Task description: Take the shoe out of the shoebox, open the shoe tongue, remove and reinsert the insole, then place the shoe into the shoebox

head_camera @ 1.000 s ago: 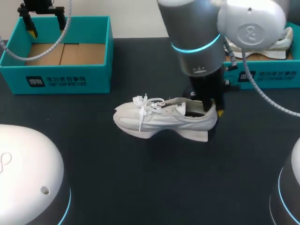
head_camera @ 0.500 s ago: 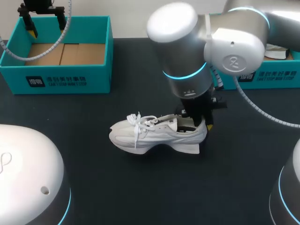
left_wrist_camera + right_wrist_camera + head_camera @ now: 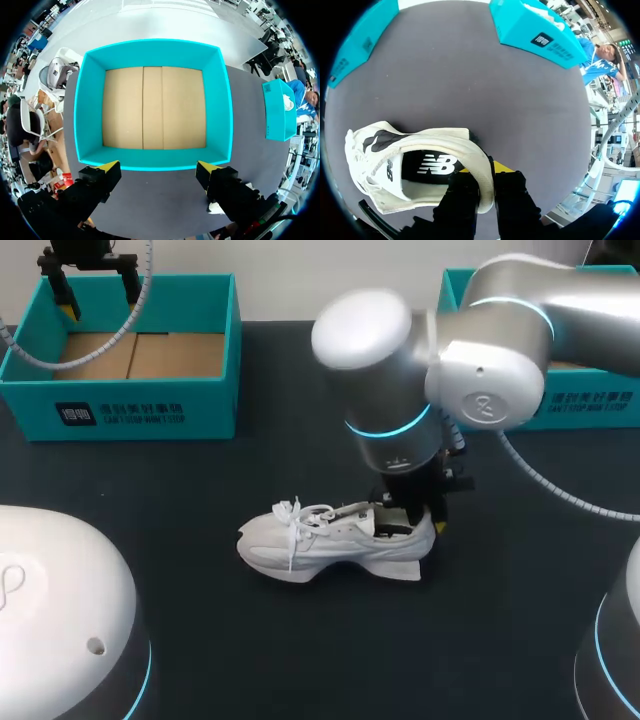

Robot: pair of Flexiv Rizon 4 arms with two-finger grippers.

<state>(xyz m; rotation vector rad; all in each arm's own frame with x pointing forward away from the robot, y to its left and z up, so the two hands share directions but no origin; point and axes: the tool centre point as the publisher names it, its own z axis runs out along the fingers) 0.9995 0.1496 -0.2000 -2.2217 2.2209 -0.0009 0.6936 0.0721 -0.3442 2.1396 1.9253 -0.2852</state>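
A white shoe (image 3: 330, 540) stands on the dark table (image 3: 300, 660), out of its box. The right gripper (image 3: 486, 172) pinches its heel collar, one finger inside, setting it down. The left gripper (image 3: 157, 170) hangs spread wide above an empty teal shoebox (image 3: 150, 45).

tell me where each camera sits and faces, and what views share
Head view: fixed above and behind, looking down on the table; left arm and right arm show.
Left wrist view: on the left wrist, facing down into the empty shoebox, left gripper open.
Right wrist view: on the right wrist, facing the white shoe, right gripper shut on its heel.
Shared: head view also shows shoebox and shoe.
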